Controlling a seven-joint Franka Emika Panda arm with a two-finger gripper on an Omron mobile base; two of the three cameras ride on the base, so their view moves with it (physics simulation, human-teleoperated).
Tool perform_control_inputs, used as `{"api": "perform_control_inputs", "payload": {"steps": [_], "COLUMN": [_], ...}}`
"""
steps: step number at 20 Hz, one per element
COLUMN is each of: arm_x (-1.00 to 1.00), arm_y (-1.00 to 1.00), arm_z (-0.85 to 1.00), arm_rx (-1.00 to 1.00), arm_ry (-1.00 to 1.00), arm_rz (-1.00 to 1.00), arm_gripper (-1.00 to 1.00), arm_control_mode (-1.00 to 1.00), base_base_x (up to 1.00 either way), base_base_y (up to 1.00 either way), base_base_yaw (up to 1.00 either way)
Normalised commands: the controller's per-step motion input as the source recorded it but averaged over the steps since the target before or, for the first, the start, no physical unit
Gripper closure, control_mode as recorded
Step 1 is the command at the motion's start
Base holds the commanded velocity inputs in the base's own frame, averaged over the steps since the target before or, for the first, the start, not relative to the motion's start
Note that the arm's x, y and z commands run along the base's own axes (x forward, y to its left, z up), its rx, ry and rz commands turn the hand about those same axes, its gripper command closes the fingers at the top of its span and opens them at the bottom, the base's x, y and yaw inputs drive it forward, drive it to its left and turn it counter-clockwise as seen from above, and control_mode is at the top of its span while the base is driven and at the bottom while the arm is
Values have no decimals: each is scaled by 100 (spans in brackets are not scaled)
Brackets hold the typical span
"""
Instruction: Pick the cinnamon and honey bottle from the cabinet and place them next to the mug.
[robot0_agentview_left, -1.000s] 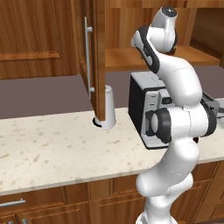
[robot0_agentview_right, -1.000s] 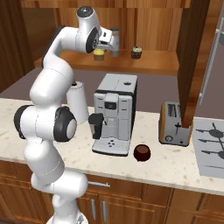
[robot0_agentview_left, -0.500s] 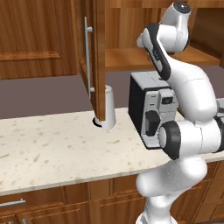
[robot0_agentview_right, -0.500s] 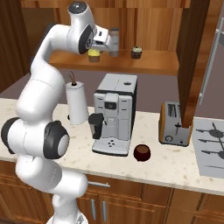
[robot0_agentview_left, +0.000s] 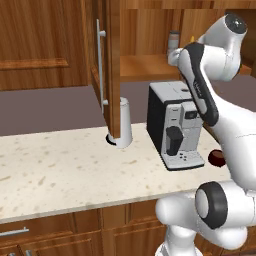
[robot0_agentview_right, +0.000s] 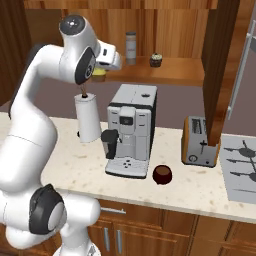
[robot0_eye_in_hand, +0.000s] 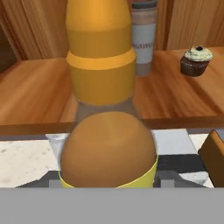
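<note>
Looming close before the tool (robot0_agentview_right: 102, 74), the honey bottle (robot0_eye_in_hand: 101, 83) sits at the cabinet (robot0_agentview_right: 165, 75) shelf edge; the tool's fingers grip it. Behind stands the cinnamon (robot0_eye_in_hand: 143, 37), its label print only partly readable.

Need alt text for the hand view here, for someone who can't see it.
The honey bottle, amber with a yellow cap, looms very close to the camera over the wooden shelf of the cabinet. Behind it stands the cinnamon shaker, and a small cupcake sits farther right on the shelf.
</note>
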Motion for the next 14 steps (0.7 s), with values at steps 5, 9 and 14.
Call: {"api": "perform_control_inputs", "payload": {"steps": [5, 9, 14], "arm_x": [-81, -65, -63], "arm_y": [-27, -50, -55], "arm_z": [-7, -18, -30], "arm_rx": [0, 0, 0], "arm_ry": [0, 0, 0], "arm_rz": [11, 14, 12], "arm_gripper": [100, 100, 100], "arm_control_mode": [-100, -100, -100], "base_base_x": [0, 0, 0], "base_base_y": [0, 0, 0], "base_base_yaw": [0, 0, 0]}}
